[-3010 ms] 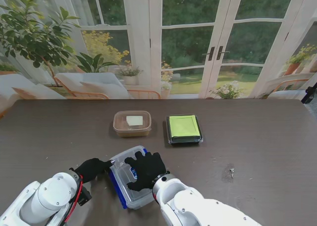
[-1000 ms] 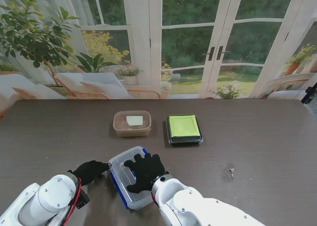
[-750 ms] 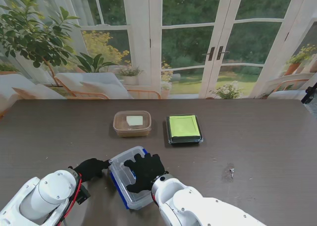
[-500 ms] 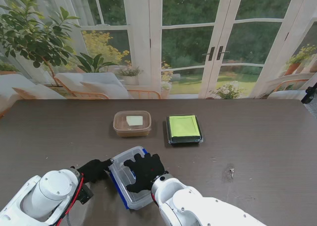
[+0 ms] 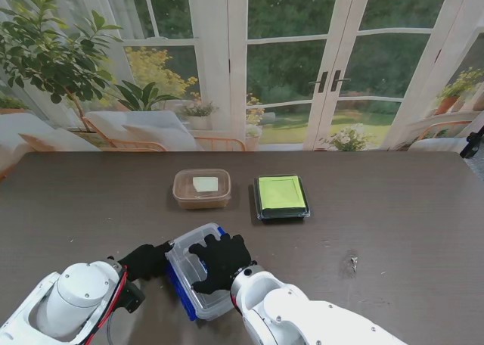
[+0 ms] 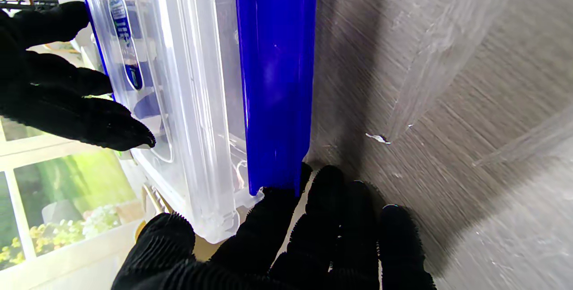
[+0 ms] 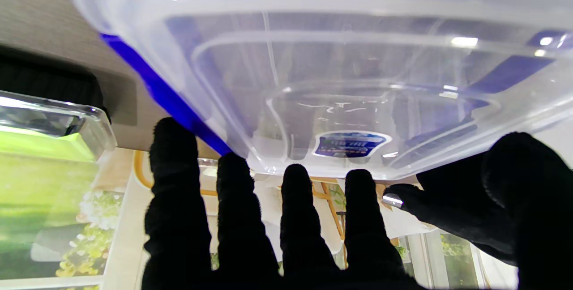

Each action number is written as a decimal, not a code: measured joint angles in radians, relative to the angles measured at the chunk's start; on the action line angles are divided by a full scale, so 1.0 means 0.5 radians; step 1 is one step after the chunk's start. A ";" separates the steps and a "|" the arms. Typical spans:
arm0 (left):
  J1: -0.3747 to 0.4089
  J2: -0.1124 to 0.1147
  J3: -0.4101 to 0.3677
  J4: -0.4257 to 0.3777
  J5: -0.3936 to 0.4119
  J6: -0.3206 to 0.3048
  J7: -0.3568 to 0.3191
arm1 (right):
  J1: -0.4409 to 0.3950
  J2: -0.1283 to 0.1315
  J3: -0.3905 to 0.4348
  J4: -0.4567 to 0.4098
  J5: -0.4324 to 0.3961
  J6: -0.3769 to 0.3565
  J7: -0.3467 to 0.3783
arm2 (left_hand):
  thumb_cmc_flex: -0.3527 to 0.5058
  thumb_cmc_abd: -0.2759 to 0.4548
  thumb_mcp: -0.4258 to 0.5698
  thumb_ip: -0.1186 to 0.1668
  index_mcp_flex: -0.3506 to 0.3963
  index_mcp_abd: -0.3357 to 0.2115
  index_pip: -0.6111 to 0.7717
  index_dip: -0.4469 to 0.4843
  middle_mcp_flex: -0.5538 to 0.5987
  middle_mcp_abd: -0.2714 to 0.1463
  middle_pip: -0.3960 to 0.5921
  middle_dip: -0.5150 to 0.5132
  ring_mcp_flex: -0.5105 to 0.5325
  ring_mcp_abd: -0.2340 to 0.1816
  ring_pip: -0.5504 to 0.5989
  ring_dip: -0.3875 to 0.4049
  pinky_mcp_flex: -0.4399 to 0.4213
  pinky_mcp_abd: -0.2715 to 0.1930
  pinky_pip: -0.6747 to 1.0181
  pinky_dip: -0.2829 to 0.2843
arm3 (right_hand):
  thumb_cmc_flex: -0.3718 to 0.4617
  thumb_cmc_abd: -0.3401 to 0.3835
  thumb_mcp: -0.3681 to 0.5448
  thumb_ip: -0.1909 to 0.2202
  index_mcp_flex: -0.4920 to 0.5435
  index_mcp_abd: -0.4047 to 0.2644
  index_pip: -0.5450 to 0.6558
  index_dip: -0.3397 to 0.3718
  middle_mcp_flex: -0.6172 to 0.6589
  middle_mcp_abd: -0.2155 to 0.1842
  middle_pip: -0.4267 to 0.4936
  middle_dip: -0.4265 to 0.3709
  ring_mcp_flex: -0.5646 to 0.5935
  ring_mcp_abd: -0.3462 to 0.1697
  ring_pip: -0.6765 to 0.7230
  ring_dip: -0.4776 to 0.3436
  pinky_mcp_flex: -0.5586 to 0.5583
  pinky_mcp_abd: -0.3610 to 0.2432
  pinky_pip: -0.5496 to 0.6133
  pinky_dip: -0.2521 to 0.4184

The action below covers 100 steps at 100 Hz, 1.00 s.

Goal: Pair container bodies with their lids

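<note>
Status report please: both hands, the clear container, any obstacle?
Right hand flat on clear container. Left hand at its blue clip. Nothing blocking.

The clear container [image 5: 198,273] is glossy, see-through plastic with shiny blue plastic clips on its sides. Both hands wear matt black knitted cloth: left hand [image 5: 146,260], right hand [image 5: 219,259]. The table [image 5: 393,224] looks like dark, matt, grained wood.

The stand camera looks down from above the shoulders across the whole worktop [image 5: 393,224] toward the far glass doors. Each wrist camera sits very close, looking along its robot hand's fingers, upside down. All three views share the clear container [image 5: 193,273] [image 6: 179,79] [image 7: 335,79] near the near edge.
</note>
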 measured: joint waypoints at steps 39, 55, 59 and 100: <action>0.164 -0.088 -0.099 -0.063 -0.154 -0.080 0.227 | 0.007 -0.001 -0.008 -0.005 0.002 0.003 0.011 | 0.019 -0.001 -0.001 0.000 0.282 0.096 0.361 0.295 0.083 0.004 -0.109 -0.103 0.121 0.007 -0.213 -0.018 0.031 -0.073 -0.008 0.000 | -0.034 0.023 -0.020 0.000 0.000 0.000 -0.001 0.002 0.000 0.000 0.000 0.000 -0.002 -0.071 0.000 0.000 -0.027 0.001 -0.044 -0.002; 0.214 -0.116 -0.123 -0.087 -0.207 -0.113 0.294 | 0.014 0.001 -0.012 -0.010 0.001 0.002 0.029 | 0.019 -0.004 -0.001 0.000 0.255 0.117 0.330 0.295 0.083 0.050 -0.110 -0.105 0.125 0.062 -0.271 -0.031 0.035 -0.007 -0.010 0.000 | -0.029 0.024 -0.025 0.000 0.000 0.000 -0.004 0.002 0.000 0.000 0.000 0.000 -0.017 -0.071 0.000 0.000 -0.039 0.002 -0.045 -0.002; 0.225 -0.122 -0.130 -0.093 -0.238 -0.119 0.314 | 0.014 0.002 -0.013 -0.011 0.001 0.002 0.032 | 0.019 -0.004 -0.001 0.000 0.246 0.122 0.321 0.295 0.084 0.073 -0.111 -0.107 0.127 0.091 -0.298 -0.051 0.036 0.029 -0.011 0.000 | -0.028 0.025 -0.025 0.000 0.000 0.000 -0.004 0.002 0.000 0.000 0.000 0.000 -0.020 -0.071 0.000 0.000 -0.044 0.002 -0.045 -0.002; 0.278 -0.142 -0.143 -0.160 -0.264 -0.080 0.348 | -0.036 0.008 0.038 -0.036 0.026 -0.049 0.019 | 0.117 -0.091 0.000 -0.003 0.179 0.220 0.233 0.295 0.088 0.134 -0.126 -0.108 0.175 0.173 -0.376 -0.100 0.114 0.157 -0.125 0.002 | -0.108 0.206 -0.102 0.001 0.035 0.019 0.039 0.031 0.004 0.022 0.000 0.000 -0.024 -0.011 -0.046 -0.029 -0.128 0.067 -0.045 -0.003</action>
